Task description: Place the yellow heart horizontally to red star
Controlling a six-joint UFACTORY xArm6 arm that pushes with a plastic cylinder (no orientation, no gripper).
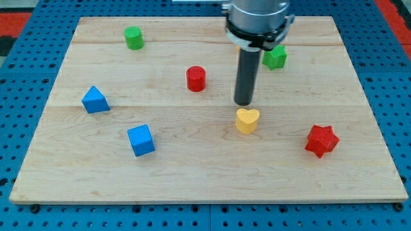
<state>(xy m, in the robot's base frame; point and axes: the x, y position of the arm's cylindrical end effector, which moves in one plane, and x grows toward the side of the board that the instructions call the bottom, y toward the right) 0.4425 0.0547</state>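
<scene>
my tip point(244, 102) has no fingers and holds nothing; it sits just above the yellow heart point(247, 120), toward the view's top. the red star point(322, 140) lies to the heart's right, slightly lower.

I have one camera view only, so no region is shared with a second view. It looks down at the counter point(212, 183) from above and from the side of the view's bottom edge, tilted forward: the near edge of the board appears wider than the far edge. The framing is moderately close. The whole board fits, with a strip of blue perforated base point(26, 212) around it. My arm enters from the view's top centre and is cropped there; my tip point(243, 102) sits near the middle of the frame.
</scene>
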